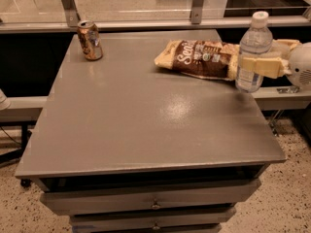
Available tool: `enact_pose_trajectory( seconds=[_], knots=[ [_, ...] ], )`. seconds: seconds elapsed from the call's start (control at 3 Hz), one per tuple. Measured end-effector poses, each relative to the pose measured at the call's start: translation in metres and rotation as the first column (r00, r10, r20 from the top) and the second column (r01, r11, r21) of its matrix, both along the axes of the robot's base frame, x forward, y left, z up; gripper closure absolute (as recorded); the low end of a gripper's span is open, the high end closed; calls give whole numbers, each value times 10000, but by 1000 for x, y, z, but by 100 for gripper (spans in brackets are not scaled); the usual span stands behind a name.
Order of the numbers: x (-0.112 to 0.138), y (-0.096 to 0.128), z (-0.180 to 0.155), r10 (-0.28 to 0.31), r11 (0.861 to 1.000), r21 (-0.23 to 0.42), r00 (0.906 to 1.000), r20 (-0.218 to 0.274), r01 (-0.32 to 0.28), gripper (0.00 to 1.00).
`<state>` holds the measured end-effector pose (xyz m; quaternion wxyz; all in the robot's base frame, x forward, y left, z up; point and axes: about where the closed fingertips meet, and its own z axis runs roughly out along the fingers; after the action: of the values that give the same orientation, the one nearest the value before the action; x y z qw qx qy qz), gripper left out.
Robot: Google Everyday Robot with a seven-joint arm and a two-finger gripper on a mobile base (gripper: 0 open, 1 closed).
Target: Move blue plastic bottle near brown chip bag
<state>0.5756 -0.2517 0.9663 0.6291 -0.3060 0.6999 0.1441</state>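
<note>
Blue plastic bottle (255,38) is upright at the table's (146,115) far right edge, just beside the brown chip bag's (197,58) right end. The gripper (256,66) reaches in from the right, clenched round its label — a grasp that keeps it vertical for set-down. Whether the base touches the table cannot be told. The soda can (90,40) sits far left, well apart.

Grey flat surface (146,125), brown metal soda can (90,40) upright at far left corner, crinkly brown chip bag (199,58) flat near far right corner, cream claw (249,66) clasping blue plastic bottle (254,38) at right edge
</note>
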Motion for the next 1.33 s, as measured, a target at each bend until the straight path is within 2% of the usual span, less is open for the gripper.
enact_pose_trajectory(
  seconds=[0.33, 1.0, 1.33],
  knots=[
    [18, -7, -10, -220, 9992, 320, 9998, 9, 220, 100],
    [57, 11, -39, -240, 9920, 1243, 9997, 78, 229, 100],
    [75, 20, -42, -192, 9886, 1497, 9994, 285, 147, 100]
  ],
)
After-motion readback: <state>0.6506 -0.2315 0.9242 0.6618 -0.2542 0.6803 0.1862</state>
